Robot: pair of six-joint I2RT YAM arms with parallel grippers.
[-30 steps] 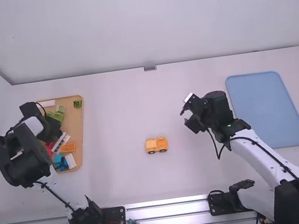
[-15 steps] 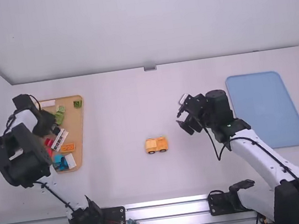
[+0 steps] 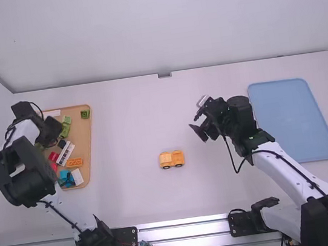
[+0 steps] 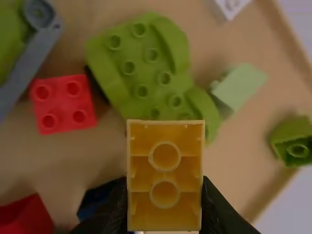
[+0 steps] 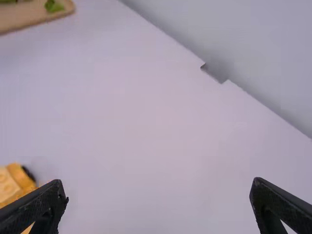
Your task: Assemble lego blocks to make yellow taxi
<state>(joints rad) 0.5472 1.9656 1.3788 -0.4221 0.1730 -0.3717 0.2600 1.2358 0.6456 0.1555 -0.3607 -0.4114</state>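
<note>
**Yellow block (image 4: 165,174) gripped by the left gripper (image 3: 51,133); right gripper (image 3: 195,126) with its jaws spread**

Item: left gripper, over the wooden tray (image 3: 84,131). Jaws closed upon the yellow block, one finger against each side, its hollow underside and two round tubes in sight.

Item: green studded piece (image 4: 129,68), in the tray near the left jaws, partly masked by the held block.

Item: red four-stud block (image 4: 63,104), beside the green studded piece, near the same jaws.

Item: pale green block (image 4: 240,86), on the other side of that piece from the red.

Item: dark blue block (image 4: 97,197), close by one left finger, partly hidden.

Item: orange block (image 3: 74,162), in the tray, nearer the arm bases than the left jaws.

Item: yellow vehicle (image 3: 171,158), on dark wheels on the white table (image 3: 121,123), between the two pairs of jaws, closer to the right pair and nearer the arm bases.

Item: right gripper, over the table, fingers well apart.

Item: blue tray (image 3: 292,120), to the right of the right jaws, well apart from them.
</note>
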